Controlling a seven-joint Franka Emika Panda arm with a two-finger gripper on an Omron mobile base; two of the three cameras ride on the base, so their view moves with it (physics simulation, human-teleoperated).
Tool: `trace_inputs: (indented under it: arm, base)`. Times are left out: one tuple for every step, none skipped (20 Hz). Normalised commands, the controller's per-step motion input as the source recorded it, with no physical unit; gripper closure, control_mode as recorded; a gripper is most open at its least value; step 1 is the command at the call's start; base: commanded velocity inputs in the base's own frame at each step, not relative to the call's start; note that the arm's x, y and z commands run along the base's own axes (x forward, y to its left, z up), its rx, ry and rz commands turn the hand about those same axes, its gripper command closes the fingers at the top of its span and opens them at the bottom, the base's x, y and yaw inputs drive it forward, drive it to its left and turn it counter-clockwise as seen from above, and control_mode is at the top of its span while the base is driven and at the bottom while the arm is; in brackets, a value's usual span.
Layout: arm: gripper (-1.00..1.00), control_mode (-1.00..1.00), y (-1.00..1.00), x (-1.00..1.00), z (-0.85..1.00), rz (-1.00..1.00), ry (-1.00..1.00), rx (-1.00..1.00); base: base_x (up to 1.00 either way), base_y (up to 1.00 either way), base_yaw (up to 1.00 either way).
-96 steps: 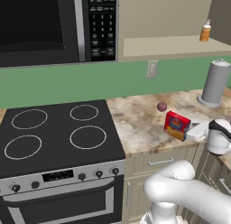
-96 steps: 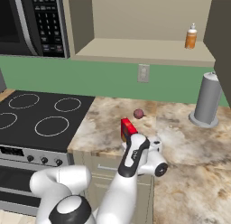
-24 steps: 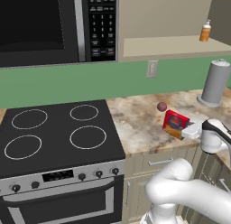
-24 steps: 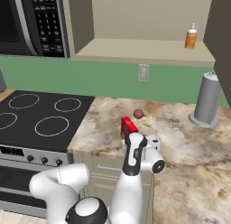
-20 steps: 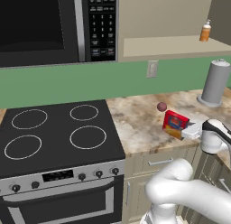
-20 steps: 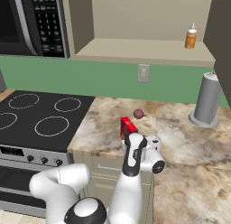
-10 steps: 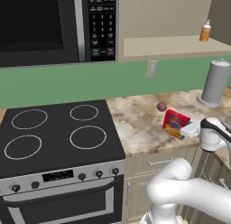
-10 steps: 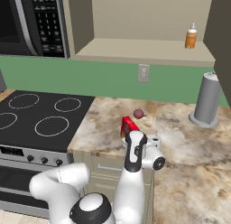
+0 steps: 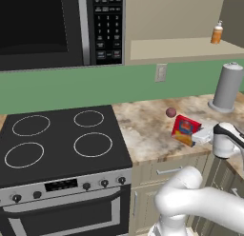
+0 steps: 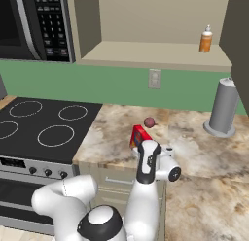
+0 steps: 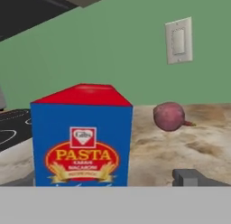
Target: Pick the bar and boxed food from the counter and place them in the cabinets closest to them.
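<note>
A: What does the left base view give?

B: The boxed food stands on the counter, near its front edge, right of the black stovetop. The gripper is just beside the box's right side. A small dark-red ball lies behind the box, apart from it. A grey canister stands further right, and an orange bottle sits on the open cabinets' shelf.

A: And the right base view?

B: There the arm's wrist covers most of the box; just a red sliver shows. The counter to the right of the arm is bare stone as far as the canister.

A: The hand view?

B: Here the label reads: "PASTA" in yellow on a red oval, on the blue face of the box, with a red top. The ball lies behind to the right, below a wall socket. One dark fingertip rises right of the box, clear of it; the jaws stand wide apart, holding nothing.
</note>
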Motion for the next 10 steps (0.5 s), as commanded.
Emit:
trace_inputs:
  arm:
    - [1.00,-1.00,0.05,0.00,-0.03,0.00,0.04,0.00]
    - [1.00,-1.00,0.07,0.00,-0.03,0.00,0.04,0.00]
    - [1.00,-1.00,0.09,0.00,-0.01,0.00,0.03,0.00]
    - [1.00,-1.00,0.07,0.00,0.00,0.00,0.01,0.00]
    - [1.00,-1.00,0.04,0.00,0.00,0.00,0.00,0.00]
    - [1.00,-1.00,0.00,0.00,0.00,0.00,0.00,0.00]
    - [1.00,-1.00,0.00,0.00,0.00,0.00,0.00,0.00]
    - [1.00,-1.00,0.00,0.00,0.00,0.00,0.00,0.00]
    - [1.00,-1.00,0.00,0.00,0.00,0.00,0.00,0.00]
    - [1.00,-1.00,0.00,0.00,0.00,0.00,0.00,0.00]
  base:
    - [0.00,0.00,0.00]
    - [0.00,0.00,0.00]
    - [0.00,0.00,0.00]
    - [0.00,0.00,0.00]
    - [0.00,0.00,0.00]
    - [0.00,0.00,0.00]
    - [0.00,0.00,0.00]
    - [0.00,0.00,0.00]
    - [0.00,0.00,0.00]
    - [0.00,0.00,0.00]
